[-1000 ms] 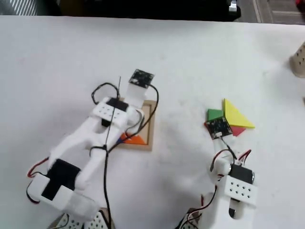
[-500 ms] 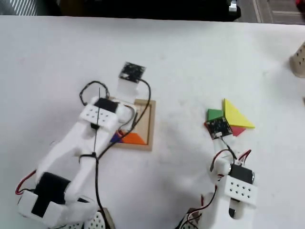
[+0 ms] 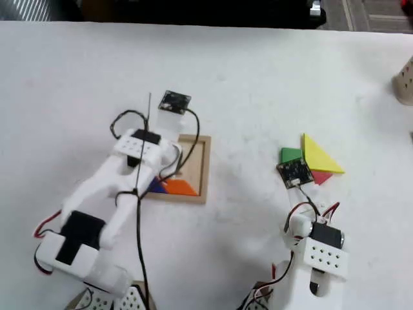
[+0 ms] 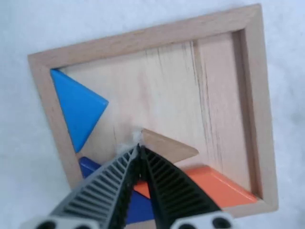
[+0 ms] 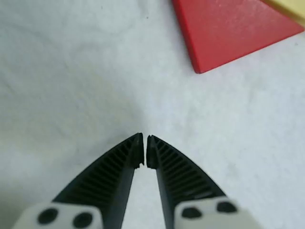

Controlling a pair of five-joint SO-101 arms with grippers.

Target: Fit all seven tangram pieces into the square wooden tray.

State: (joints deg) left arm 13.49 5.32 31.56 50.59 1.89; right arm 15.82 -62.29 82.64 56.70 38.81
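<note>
The square wooden tray [image 4: 143, 36] holds a light blue triangle [image 4: 76, 107], a dark blue piece [image 4: 131, 207], an orange piece [image 4: 214, 183] and a tan triangle [image 4: 167, 145]. My left gripper [image 4: 139, 151] is shut, its tips at the tan triangle's edge, over the tray floor. In the high view the left arm [image 3: 139, 155] covers much of the tray [image 3: 205, 168]. A green piece [image 3: 290, 154], a yellow triangle [image 3: 319, 155] and a red triangle [image 3: 321, 176] lie together on the table to the right. My right gripper [image 5: 144, 151] is shut over bare table, a short way from the red triangle [image 5: 228, 33].
A pale perforated object [image 3: 404, 81] stands at the table's right edge. The table's far edge [image 3: 193, 21] meets a dark background. White table surface stretches between the tray and the loose pieces. Cables loop off the left arm [image 3: 139, 219].
The left arm's wrist shifted left and slightly farther across the tray, and its lower links swung. The right arm and the loose pieces stayed put.
</note>
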